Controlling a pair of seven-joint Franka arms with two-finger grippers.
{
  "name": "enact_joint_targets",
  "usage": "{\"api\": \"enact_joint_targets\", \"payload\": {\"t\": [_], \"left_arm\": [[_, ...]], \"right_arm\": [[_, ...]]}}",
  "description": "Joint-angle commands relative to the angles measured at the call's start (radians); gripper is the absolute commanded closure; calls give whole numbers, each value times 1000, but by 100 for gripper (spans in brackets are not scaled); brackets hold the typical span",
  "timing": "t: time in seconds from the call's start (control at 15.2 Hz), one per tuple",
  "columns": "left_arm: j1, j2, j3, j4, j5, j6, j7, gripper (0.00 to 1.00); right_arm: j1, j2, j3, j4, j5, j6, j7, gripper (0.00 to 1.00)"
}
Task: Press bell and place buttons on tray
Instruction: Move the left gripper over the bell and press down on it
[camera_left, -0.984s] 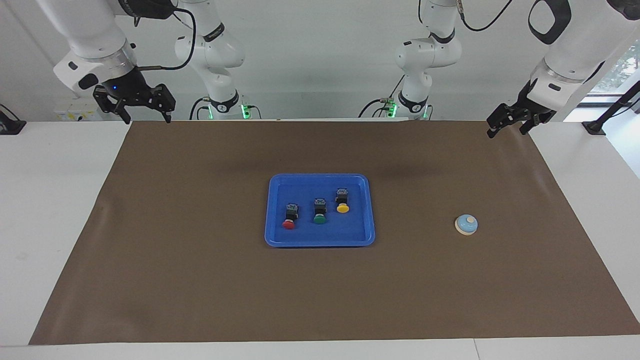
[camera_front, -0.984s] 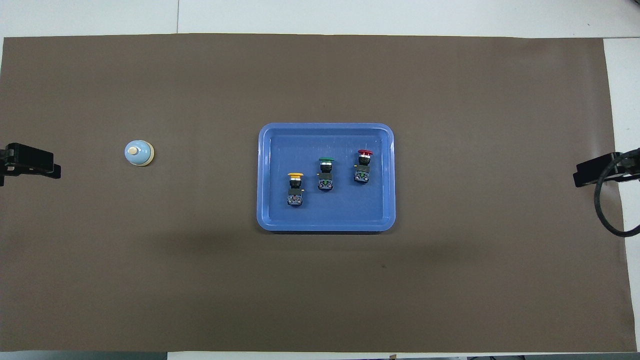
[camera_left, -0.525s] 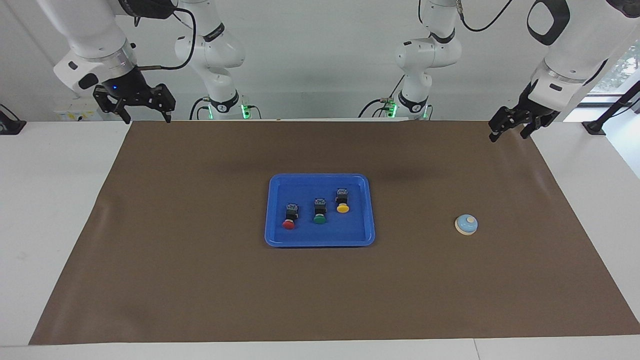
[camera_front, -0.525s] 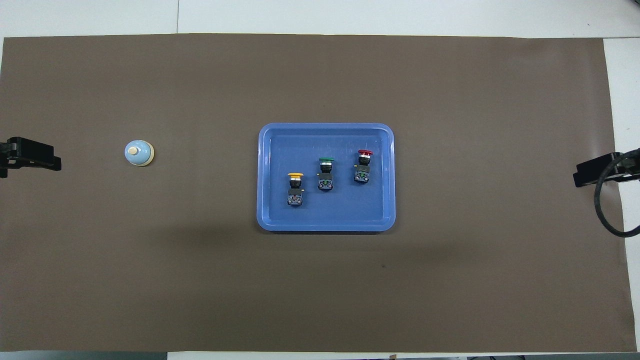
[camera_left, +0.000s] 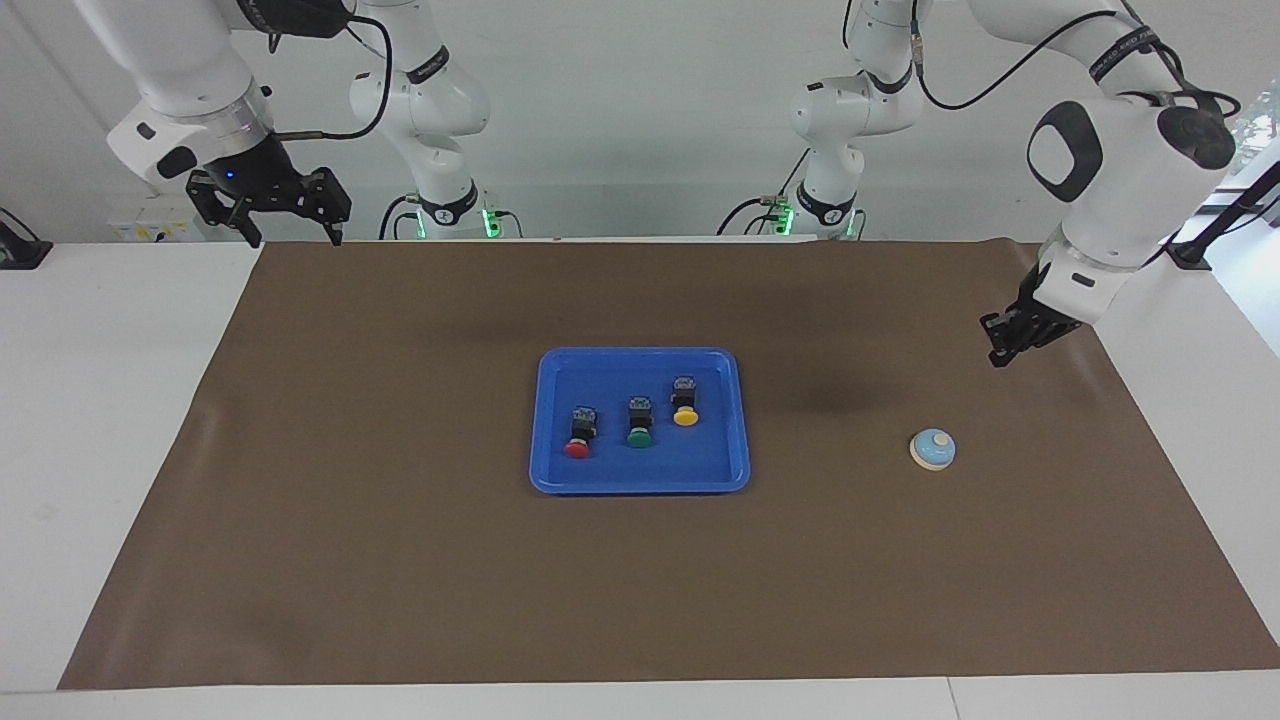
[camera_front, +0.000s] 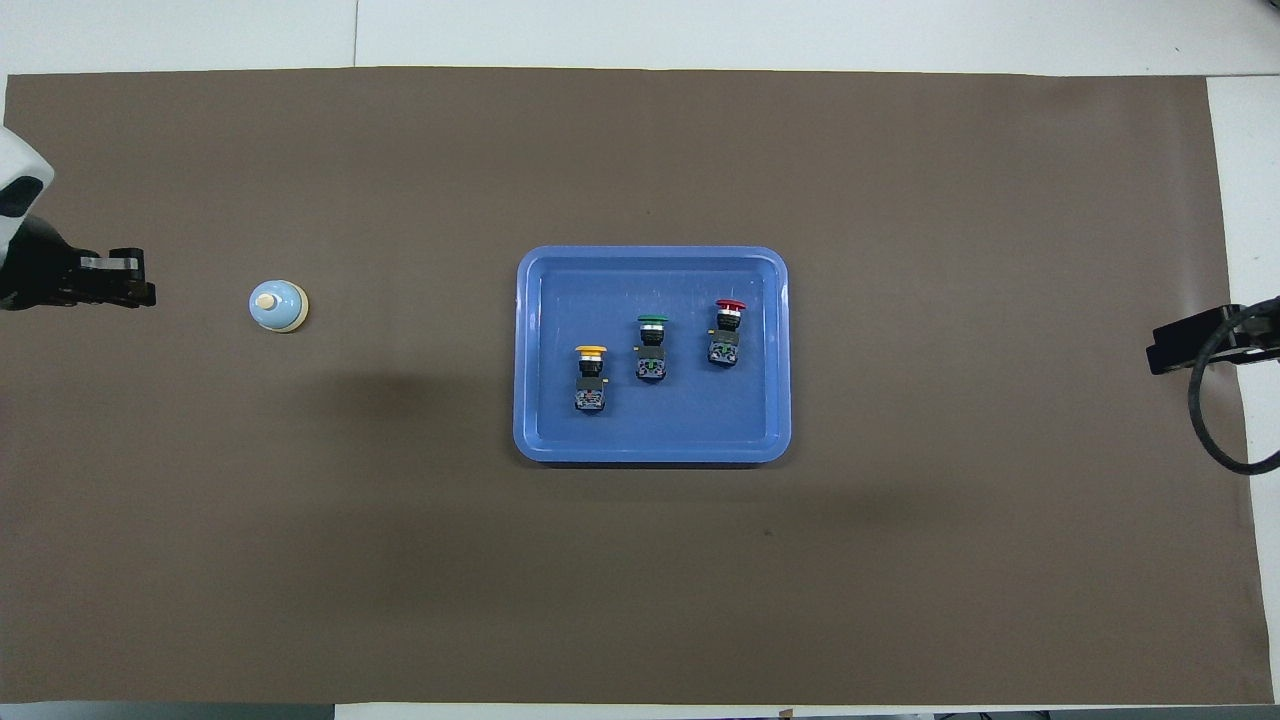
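Note:
The blue tray (camera_left: 640, 488) lies at the middle of the brown mat and also shows in the overhead view (camera_front: 650, 455). In it lie the red button (camera_left: 577, 448), the green button (camera_left: 639, 437) and the yellow button (camera_left: 685, 416). The bell (camera_left: 932, 449) stands on the mat toward the left arm's end, seen from above too (camera_front: 278, 305). My left gripper (camera_left: 996, 357) hangs over the mat beside the bell, apart from it, fingers together and empty; it shows in the overhead view (camera_front: 140, 292). My right gripper (camera_left: 292, 238) waits open and empty over the middle of the mat's edge at the right arm's end.
The brown mat (camera_left: 400, 560) covers most of the white table (camera_left: 100, 400). The right arm's cable loop (camera_front: 1215, 420) hangs over the mat's edge at that arm's end.
My left gripper has come down from the middle of the mat's edge toward the bell and drawn its fingers together. The right arm, tray, buttons and bell have not moved.

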Motion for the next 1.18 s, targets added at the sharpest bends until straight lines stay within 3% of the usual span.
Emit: {"api": "enact_joint_targets", "payload": {"t": [0.0, 0.13, 1.12], "left_arm": [[-14, 25, 5, -74, 25, 101, 5, 100], [-17, 23, 5, -139, 25, 178, 2, 100], [-20, 167, 7, -119, 25, 344, -8, 100]], "right_arm": [[-13, -17, 10, -19, -1, 8, -7, 0], [-13, -17, 9, -19, -1, 8, -7, 0], [-13, -17, 10, -19, -1, 8, -7, 0]]}}
